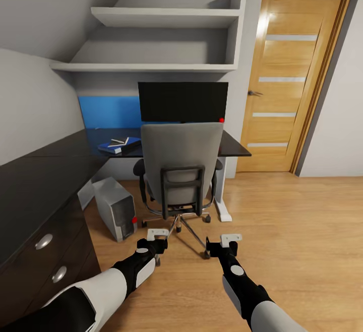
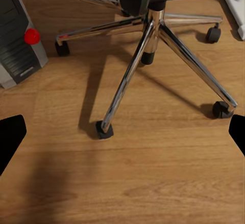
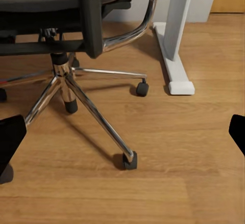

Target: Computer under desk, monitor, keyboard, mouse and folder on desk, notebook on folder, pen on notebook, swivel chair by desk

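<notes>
While I hold both arms low behind the swivel chair (image 1: 181, 163), its grey padded back and chrome five-star base face me, tucked against the glossy black desk (image 1: 45, 180). Left gripper (image 1: 157, 232) and right gripper (image 1: 230, 238) hover over wood-grain floor, fingers spread apart. Behind the chair stands the flat black monitor (image 1: 182, 101); left of it, the silver-grey computer (image 1: 117, 209).

swivel chair (image 3: 76, 40) on chrome base, white desk leg (image 3: 176, 35), wooden floor (image 3: 168, 183)
</notes>
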Controlling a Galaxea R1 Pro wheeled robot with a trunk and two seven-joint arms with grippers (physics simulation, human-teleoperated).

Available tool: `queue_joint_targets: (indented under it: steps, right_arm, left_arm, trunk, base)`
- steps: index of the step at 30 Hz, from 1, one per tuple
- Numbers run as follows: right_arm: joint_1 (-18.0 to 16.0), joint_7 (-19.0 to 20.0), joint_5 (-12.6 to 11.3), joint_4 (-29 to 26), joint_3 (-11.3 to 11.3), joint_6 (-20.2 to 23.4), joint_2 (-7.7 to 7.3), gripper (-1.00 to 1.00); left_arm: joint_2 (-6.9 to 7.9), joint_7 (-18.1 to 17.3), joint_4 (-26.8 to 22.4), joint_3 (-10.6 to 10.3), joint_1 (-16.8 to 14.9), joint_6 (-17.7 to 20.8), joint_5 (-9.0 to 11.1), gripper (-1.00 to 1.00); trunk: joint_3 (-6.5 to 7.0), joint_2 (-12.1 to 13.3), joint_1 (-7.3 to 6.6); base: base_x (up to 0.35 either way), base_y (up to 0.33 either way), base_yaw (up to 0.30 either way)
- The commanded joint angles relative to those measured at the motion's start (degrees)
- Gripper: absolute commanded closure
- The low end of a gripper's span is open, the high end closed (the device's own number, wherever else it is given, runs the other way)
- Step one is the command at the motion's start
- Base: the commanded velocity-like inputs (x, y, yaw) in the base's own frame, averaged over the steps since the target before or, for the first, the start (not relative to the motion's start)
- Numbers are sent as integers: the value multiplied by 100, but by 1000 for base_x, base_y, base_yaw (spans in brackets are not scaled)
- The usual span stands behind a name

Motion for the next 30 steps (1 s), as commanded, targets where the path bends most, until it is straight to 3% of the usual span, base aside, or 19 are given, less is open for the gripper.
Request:
queue_joint_targets:
  steps: [1, 4, 9, 10, 14, 16, 20, 22, 30]
  right_arm:
    - [-4, -45, 55, 2, 6, -7, -1, -100]
    - [-4, -54, 51, 1, 6, 1, 1, -100]
    - [42, -70, 62, 452, -9, -66, -126, -100]
    - [70, -81, 64, 1135, -7, -642, -173, -100]
    - [74, -96, 65, 1758, -10, -1166, -194, -100]
    - [85, -173, 65, 2200, -4, -1532, -258, -100]
    - [204, -208, 65, 2384, -5, -1801, -296, -100]
    - [388, -223, 60, 2446, -3, -1865, -386, -100]
    - [789, -212, 63, 2457, -3, -1864, -449, -100]
  left_arm:
    - [0, 24, 2, -49, -3, -18, 53, -100]
    - [0, 26, 2, -45, -5, -18, 56, -100]
    - [0, 42, 507, 15, 23, -24, 129, -100]
    - [0, 37, 613, 28, 420, -39, 166, -100]
    - [1, 43, 630, 30, 760, -43, 172, -100]
    - [40, 46, 629, 30, 1083, -47, 173, -100]
    - [79, 49, 631, 30, 1319, -101, 173, -100]
    - [217, 34, 634, 30, 1572, -442, 174, -100]
    - [330, 21, 632, 30, 1747, -554, 174, -100]
  trunk:
    - [13, 39, -24]
    - [66, 159, -90]
    - [156, 360, -199]
    - [174, 400, -221]
    - [246, 561, -309]
    - [282, 641, -353]
    - [354, 801, -441]
    - [390, 881, -485]
    - [533, 1202, -661]
  base:
    - [-1, 0, 0]
    - [0, 0, 0]
    - [0, 0, 0]
    - [0, 0, 0]
    - [0, 0, 0]
    - [0, 0, 0]
    - [0, 0, 0]
    - [0, 0, 0]
    - [0, 0, 0]
